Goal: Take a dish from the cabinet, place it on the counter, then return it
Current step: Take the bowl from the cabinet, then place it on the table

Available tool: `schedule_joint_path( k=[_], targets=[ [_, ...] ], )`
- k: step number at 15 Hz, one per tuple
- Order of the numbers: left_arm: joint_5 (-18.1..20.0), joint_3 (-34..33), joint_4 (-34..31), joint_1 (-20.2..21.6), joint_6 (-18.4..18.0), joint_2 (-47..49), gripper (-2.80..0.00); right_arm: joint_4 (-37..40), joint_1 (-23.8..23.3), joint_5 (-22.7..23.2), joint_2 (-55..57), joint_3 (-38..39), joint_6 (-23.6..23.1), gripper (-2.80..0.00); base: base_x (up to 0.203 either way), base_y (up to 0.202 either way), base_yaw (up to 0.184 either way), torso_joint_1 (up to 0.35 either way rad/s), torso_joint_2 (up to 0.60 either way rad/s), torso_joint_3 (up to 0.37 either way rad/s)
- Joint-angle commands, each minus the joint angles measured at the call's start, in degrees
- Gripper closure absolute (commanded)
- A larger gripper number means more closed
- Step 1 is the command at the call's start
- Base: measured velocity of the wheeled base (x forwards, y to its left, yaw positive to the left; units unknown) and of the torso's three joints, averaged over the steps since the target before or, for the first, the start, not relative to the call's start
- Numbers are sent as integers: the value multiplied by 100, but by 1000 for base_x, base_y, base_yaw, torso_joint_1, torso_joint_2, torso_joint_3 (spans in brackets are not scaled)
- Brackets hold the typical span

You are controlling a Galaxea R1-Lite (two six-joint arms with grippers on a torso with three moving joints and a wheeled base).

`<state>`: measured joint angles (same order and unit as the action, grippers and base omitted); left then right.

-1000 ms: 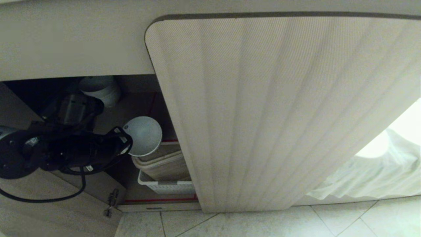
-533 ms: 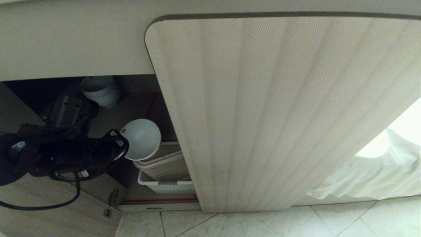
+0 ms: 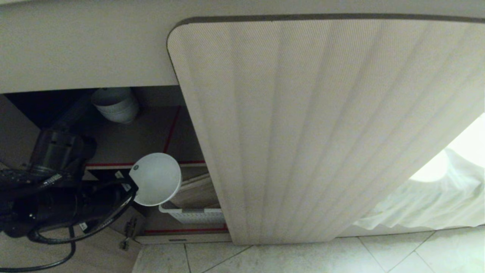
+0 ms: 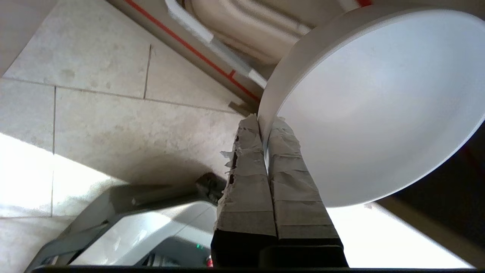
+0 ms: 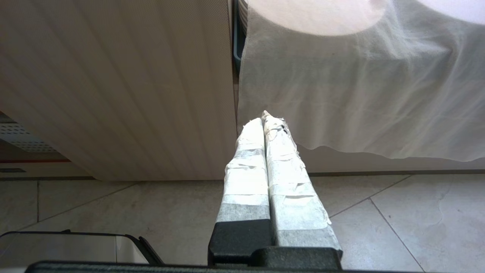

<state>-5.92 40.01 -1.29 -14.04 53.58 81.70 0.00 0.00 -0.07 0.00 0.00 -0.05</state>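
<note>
Gripping the dish point(image 3: 156, 179) by its rim.

1. Your left gripper point(image 3: 130, 184) pinches the rim of the small white round bowl point(image 3: 157, 179) before the open low fluted-door cabinet point(image 3: 303, 125).
2. A nested pile of white bowls point(image 3: 115, 104) sits behind it on the upper brown shelf point(image 3: 151, 132).
3. A white slatted basket point(image 3: 193, 215) stands below, left of the door.
4. Your right gripper point(image 5: 264, 120) hangs before a draped white cloth point(image 5: 352, 94), right of the door.
</note>
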Motion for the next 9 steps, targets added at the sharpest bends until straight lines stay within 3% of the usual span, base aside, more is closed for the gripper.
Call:
schedule_joint_path(
  k=[1, 9],
  targets=[
    [9, -163, -9, -45, 30, -252, 0, 0, 0, -1, 0, 0, -4, 0, 0, 0, 0, 0, 0, 0],
    [208, -415, -638, -234, 30, -723, 0, 0, 0, -1, 0, 0, -4, 0, 0, 0, 0, 0, 0, 0]
  ],
)
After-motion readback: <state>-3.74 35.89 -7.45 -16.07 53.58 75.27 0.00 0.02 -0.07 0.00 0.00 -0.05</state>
